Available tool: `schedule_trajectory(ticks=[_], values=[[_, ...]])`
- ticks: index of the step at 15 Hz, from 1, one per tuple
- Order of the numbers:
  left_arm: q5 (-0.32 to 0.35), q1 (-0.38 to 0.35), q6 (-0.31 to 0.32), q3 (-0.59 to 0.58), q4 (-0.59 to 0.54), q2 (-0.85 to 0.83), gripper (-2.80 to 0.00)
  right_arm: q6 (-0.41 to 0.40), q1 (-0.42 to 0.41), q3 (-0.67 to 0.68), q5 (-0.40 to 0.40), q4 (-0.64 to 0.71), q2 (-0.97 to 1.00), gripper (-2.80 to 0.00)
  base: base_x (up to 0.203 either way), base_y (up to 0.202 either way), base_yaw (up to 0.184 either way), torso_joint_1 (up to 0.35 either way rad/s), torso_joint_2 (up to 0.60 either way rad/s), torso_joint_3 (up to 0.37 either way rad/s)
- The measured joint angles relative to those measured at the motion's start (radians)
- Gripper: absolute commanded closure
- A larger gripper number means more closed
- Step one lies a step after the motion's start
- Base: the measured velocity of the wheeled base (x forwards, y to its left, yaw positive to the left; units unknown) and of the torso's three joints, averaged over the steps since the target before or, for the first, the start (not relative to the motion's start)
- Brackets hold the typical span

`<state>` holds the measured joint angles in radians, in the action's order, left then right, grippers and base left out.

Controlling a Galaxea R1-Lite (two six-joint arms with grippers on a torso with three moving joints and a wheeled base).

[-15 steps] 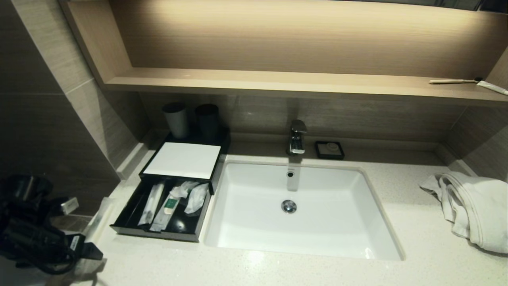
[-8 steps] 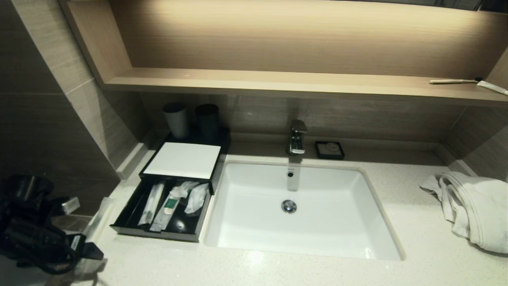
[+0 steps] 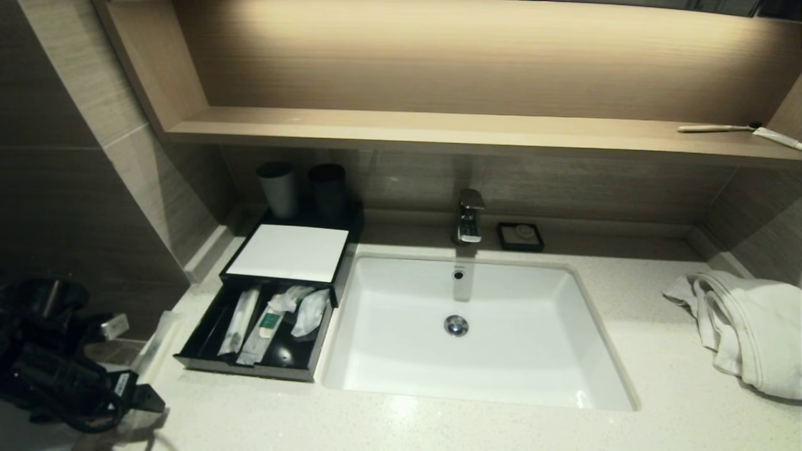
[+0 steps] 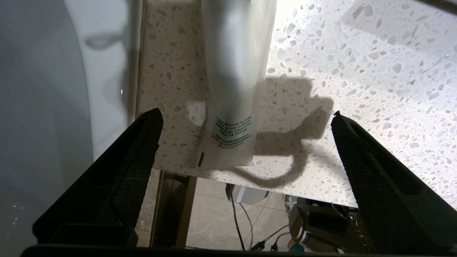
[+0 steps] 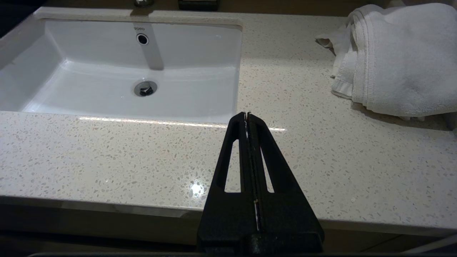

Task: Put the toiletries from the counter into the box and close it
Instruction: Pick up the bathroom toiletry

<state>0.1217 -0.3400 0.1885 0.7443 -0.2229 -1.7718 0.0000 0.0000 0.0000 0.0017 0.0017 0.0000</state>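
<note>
Over the past second the left gripper (image 3: 135, 396) has sunk slightly over the counter's (image 3: 658, 376) left front corner; nothing else in the bathroom has shifted. Its fingers (image 4: 121, 171) stand wide apart above the counter edge, one to each side of a white sachet (image 4: 235, 89) that lies flat on the speckled stone, touching neither. In the head view that sachet (image 3: 153, 344) sits just beside the left wall of the black box (image 3: 250, 369), outside it, near the counter's edge. The box's drawer is pulled open toward the robot, with a white-topped lid (image 3: 288, 252) covering its rear half, and several wrapped toiletries (image 3: 270, 321) lie inside the open part. Two dark cups (image 3: 304, 188) stand behind the box. The sink (image 3: 564, 351) fills the middle of the counter, below the tap (image 3: 469, 216) and a small soap dish (image 3: 520, 236). A folded white towel (image 3: 749, 329) rests at the far right. The right gripper (image 5: 248, 117) hangs over the counter's front edge, just right of the sink, its fingers pressed together and holding nothing.
</note>
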Motion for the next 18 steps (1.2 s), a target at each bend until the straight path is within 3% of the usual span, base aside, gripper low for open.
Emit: schedule_trajectory(ticks=[12,13,14,18], values=[[0.002,-0.001,-0.007,0.007,0.011,-0.042,-2.80,0.000,0.000,0.000,0.000,0.000,0.000,0.00,0.000,0.000,0.000,0.000,0.00,0.000],[0.002,-0.001,-0.007,0.007,0.010,-0.043,-1.50,0.000,0.000,0.000,0.000,0.000,0.000,0.00,0.000,0.000,0.000,0.000,0.00,0.000],[0.002,-0.001,-0.006,0.007,0.010,-0.043,0.00,0.000,0.000,0.000,0.000,0.000,0.000,0.00,0.000,0.000,0.000,0.000,0.00,0.000],[0.001,0.000,-0.007,0.015,0.008,-0.047,0.00,0.000,0.000,0.000,0.000,0.000,0.000,0.00,0.000,0.000,0.000,0.000,0.00,0.000]])
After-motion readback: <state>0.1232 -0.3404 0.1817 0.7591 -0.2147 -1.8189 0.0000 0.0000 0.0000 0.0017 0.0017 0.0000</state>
